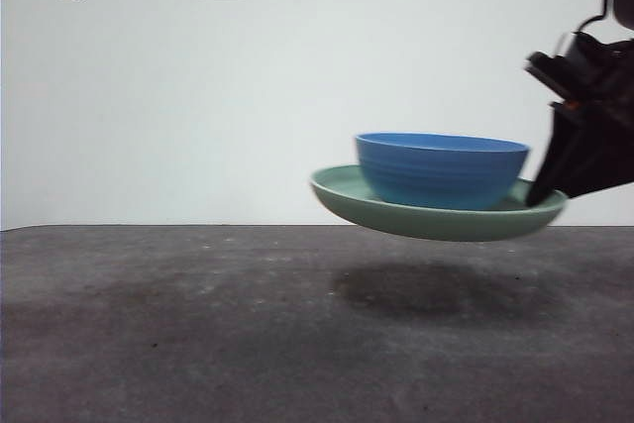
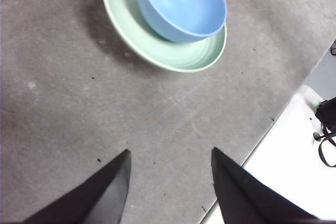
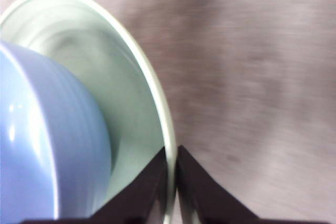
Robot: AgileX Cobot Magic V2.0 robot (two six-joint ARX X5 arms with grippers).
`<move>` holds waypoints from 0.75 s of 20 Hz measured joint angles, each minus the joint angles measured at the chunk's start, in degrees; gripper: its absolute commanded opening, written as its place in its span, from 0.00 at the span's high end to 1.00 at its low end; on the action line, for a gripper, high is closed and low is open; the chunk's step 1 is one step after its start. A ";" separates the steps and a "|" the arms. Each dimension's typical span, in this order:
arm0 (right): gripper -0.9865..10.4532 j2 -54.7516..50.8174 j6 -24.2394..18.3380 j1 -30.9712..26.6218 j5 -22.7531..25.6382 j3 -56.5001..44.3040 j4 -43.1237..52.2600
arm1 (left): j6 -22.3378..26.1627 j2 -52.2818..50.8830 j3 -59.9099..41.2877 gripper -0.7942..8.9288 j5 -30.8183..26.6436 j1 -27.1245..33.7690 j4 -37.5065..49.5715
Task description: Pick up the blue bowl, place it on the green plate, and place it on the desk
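Blue bowl (image 1: 441,169): seated inside green plate (image 1: 436,215), upright. Plate: airborne, clear of desk (image 1: 198,324), shadow beneath, slightly tilted. Right gripper (image 3: 172,182): jaws narrowed onto plate rim, one above, one below, holding the pair from its side. Left gripper (image 2: 170,182): jaws spread, empty, well apart. Desk lies directly below; lowering looks next.
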 measured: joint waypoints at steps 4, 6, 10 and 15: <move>0.91 0.00 4.42 6.67 3.45 0.00 4.76 | 0.37 0.00 0.00 0.66 0.00 0.00 0.00; 0.91 0.15 6.54 9.31 4.24 0.00 7.08 | 0.37 0.00 0.00 0.66 0.00 0.00 0.00; 0.91 3.85 9.84 12.85 5.66 0.48 9.42 | 0.37 0.00 0.00 0.66 0.00 0.00 0.00; 0.91 10.91 11.34 15.19 7.30 4.17 11.41 | 0.37 0.00 0.00 0.66 0.02 0.00 0.00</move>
